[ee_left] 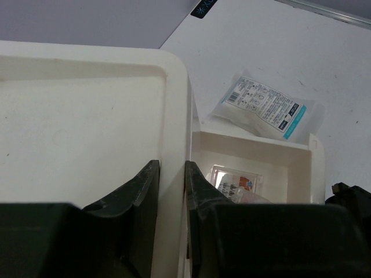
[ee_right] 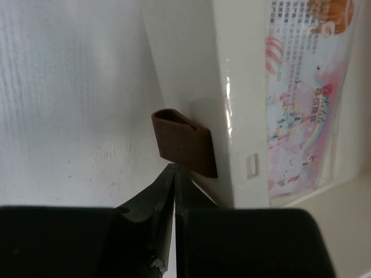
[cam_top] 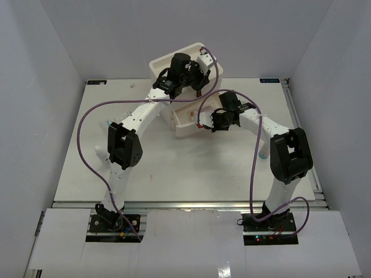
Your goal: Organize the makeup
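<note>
My left gripper (ee_left: 172,165) is on top of the cream drawer box (ee_left: 87,116), its two fingers clamped on either side of the box's top front edge. Below that edge a drawer (ee_left: 255,147) stands pulled out, with a flat clear case with pink inside (ee_left: 235,179) lying in it. A clear packet printed white and blue (ee_left: 264,107) lies on the table beyond the drawer. My right gripper (ee_right: 175,171) is shut and empty, its tips just under the drawer's brown handle (ee_right: 185,142). The pink case (ee_right: 301,104) shows behind the drawer front.
Seen from above, the box (cam_top: 165,61) stands at the table's back edge, the open drawer (cam_top: 185,124) reaching toward the middle. Both arms crowd round it, the right gripper (cam_top: 207,121) at the drawer front. White walls close in both sides and the back.
</note>
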